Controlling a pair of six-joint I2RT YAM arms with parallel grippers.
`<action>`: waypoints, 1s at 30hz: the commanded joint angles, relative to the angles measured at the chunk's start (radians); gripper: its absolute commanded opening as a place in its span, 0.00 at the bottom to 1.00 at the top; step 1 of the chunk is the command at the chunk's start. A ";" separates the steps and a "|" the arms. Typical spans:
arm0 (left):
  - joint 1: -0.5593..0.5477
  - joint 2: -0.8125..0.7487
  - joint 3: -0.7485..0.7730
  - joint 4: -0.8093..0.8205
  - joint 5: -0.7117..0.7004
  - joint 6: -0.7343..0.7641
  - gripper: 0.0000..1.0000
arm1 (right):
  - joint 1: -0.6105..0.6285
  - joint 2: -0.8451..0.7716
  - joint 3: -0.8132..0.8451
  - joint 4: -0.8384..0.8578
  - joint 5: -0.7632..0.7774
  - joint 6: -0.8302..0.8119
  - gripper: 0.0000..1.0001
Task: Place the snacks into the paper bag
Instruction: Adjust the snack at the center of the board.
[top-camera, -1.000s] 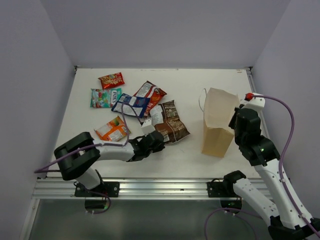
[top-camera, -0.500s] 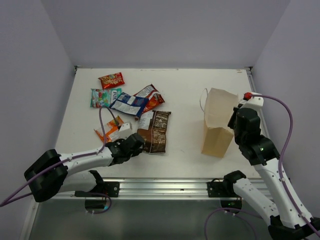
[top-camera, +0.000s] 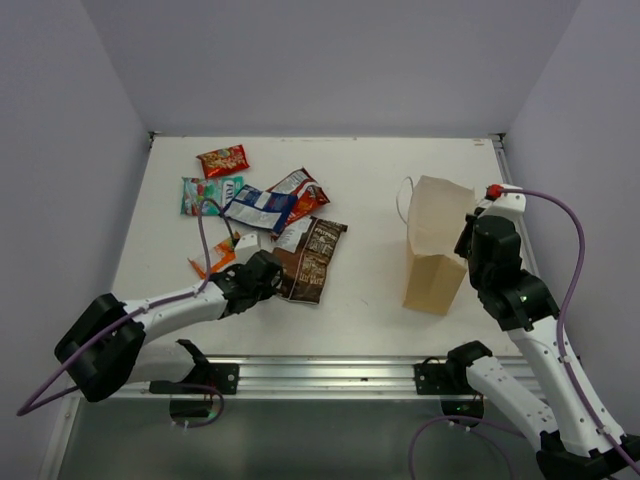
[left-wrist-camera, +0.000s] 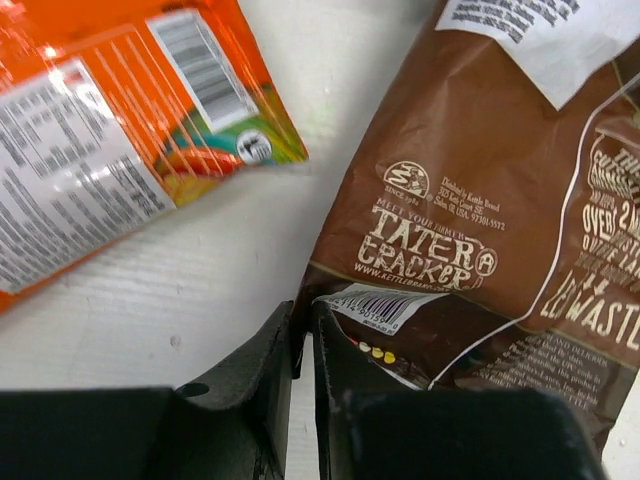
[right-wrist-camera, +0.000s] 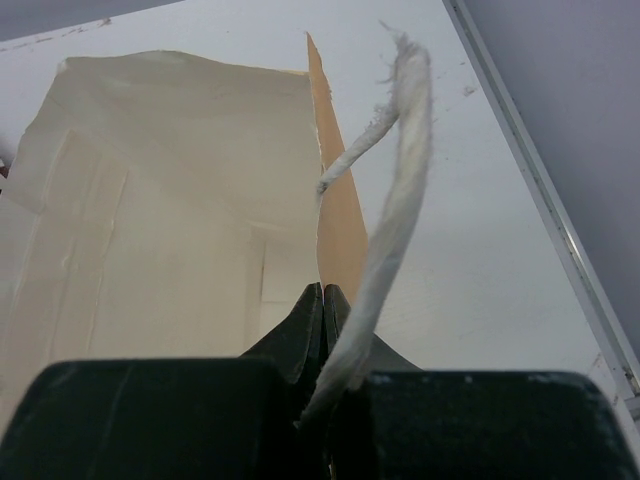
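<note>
The snacks lie left of centre: a red packet (top-camera: 222, 160), a teal one (top-camera: 200, 195), a blue-white one (top-camera: 258, 208), a red-white one (top-camera: 302, 188), an orange one (top-camera: 213, 259) (left-wrist-camera: 100, 150) and a dark brown one (top-camera: 312, 262) (left-wrist-camera: 480, 200). My left gripper (top-camera: 272, 281) (left-wrist-camera: 305, 312) sits low at the brown packet's near corner. Its jaws stand a narrow slit apart, with that corner at their tips and bare table showing between them. The paper bag (top-camera: 435, 250) (right-wrist-camera: 150, 200) stands upright at the right. My right gripper (top-camera: 470, 236) (right-wrist-camera: 323, 290) is shut on its rim beside a white cord handle (right-wrist-camera: 400, 180).
Pale walls close the table (top-camera: 370, 180) at the back and on both sides. A metal rail (top-camera: 320, 375) runs along the near edge, where both arm bases are bolted. The right arm's purple cable (top-camera: 570, 230) loops beside the bag.
The brown packet has slid left and toward the near edge and turned, dragged by my left gripper. That gripper's jaws have parted slightly. The right arm and the bag have not moved.
</note>
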 joint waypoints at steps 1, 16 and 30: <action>0.068 0.039 0.071 0.073 -0.008 0.112 0.15 | -0.006 -0.006 -0.001 0.032 -0.030 -0.010 0.01; 0.201 0.324 0.411 0.228 0.041 0.417 0.25 | -0.004 -0.004 -0.002 0.029 -0.047 -0.012 0.01; 0.207 -0.020 0.149 0.319 0.217 0.091 0.89 | -0.004 -0.006 -0.001 0.029 -0.051 -0.015 0.01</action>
